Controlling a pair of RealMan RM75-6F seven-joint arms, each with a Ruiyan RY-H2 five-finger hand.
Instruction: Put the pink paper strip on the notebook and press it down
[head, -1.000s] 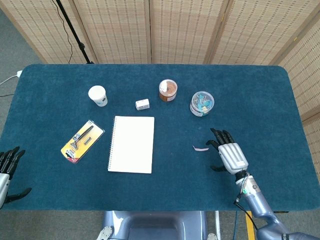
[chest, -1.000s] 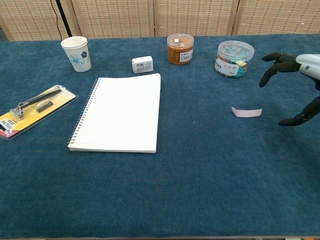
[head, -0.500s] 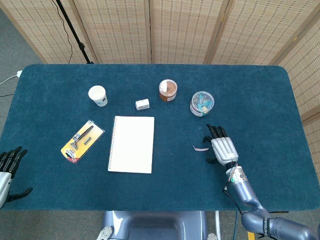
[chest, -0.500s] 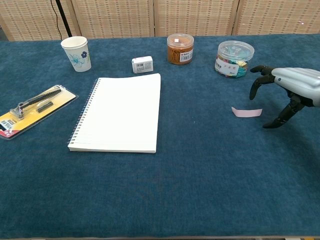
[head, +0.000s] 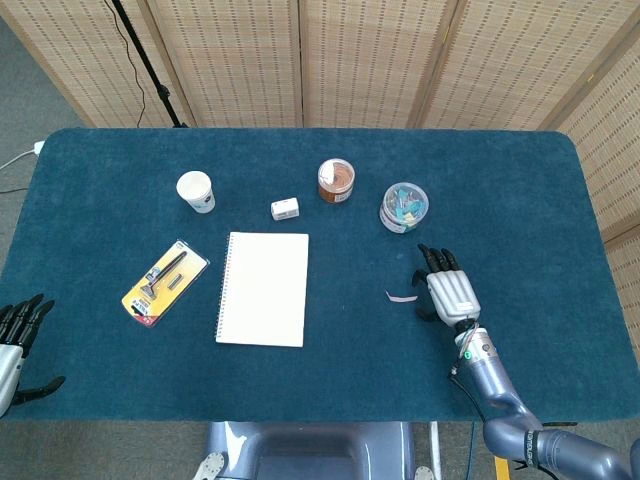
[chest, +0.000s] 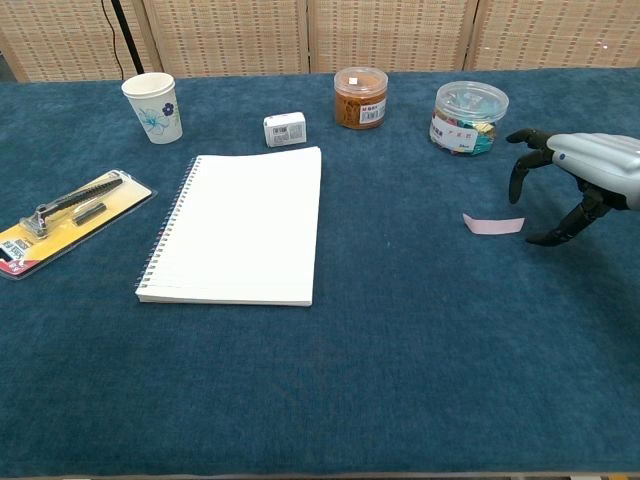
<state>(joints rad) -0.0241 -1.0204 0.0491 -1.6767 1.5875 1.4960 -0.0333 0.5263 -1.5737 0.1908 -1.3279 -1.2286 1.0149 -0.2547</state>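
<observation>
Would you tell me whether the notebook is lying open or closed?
Open: the notebook lies flat with a blank white page facing up, its spiral binding along the left edge.

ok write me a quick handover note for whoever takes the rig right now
Right hand: open, fingers spread, holding nothing, just right of the pink paper strip and not touching it.
Left hand: open, idle at the table's near left edge.
The strip stands on its long edge on the cloth, in front of the clear tub of clips.
The notebook lies left of it, page bare.
Done: nothing placed yet.
Left: pick up the strip, lay it on the notebook, press it down.
</observation>
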